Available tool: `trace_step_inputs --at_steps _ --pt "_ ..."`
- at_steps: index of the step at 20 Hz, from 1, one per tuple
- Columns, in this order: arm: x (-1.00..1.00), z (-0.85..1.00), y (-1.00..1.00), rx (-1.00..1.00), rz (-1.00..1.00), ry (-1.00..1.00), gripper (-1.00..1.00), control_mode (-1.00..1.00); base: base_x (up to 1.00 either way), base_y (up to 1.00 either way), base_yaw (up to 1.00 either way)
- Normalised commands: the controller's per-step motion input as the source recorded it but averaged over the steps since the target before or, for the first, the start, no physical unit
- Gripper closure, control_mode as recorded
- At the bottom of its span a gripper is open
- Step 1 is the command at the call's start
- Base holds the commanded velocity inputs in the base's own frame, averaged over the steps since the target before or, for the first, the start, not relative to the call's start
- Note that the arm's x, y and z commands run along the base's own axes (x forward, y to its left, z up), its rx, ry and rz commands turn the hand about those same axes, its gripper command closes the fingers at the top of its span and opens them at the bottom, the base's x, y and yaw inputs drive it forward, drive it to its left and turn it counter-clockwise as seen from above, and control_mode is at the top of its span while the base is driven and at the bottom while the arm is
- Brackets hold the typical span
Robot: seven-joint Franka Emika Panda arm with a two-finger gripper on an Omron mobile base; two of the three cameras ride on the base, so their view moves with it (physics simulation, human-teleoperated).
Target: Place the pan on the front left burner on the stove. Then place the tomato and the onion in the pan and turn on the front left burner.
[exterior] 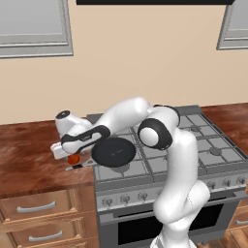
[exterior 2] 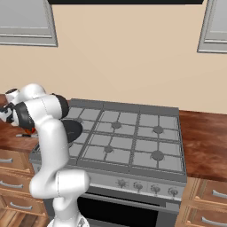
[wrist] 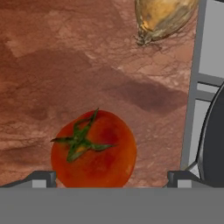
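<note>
Pan [exterior: 114,151] set on the front left burner of the stove [exterior: 193,145], round black body over the grates at the range's left edge. Handle visible in the left base view, pointing left from the pan out over the counter; in the hand view just a curved dark rim of the pan [wrist: 214,135] past the stove's grey edge [wrist: 192,87].

Tomato [wrist: 93,149] resting on the reddish-brown wooden counter [wrist: 52,65], just left of the stove, green stem star facing up toward the camera. Seen also as a small red spot [exterior: 73,159] under the hand in the left base view.

Onion [wrist: 162,16] lying on its side on the same counter, apart from the tomato, long axis slanted, its pointed tip aimed roughly toward the tomato.

Gripper [wrist: 111,177] spread fully wide, one fingertip [wrist: 41,178] either side of the tomato, grasping nothing.
</note>
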Motion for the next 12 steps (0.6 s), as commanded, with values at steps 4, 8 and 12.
trace_step_inputs --at_steps 4,8,12 --pt "0.0 -0.15 -0.02 0.0 0.0 0.0 -1.0 -1.0 0.0 0.0 0.0" --pt "0.0 -0.18 0.0 0.0 0.0 0.0 -1.0 -1.0 0.0 0.0 0.0" --pt "0.06 -0.18 0.0 0.02 0.03 0.0 -1.0 -1.0 0.0 0.0 0.0"
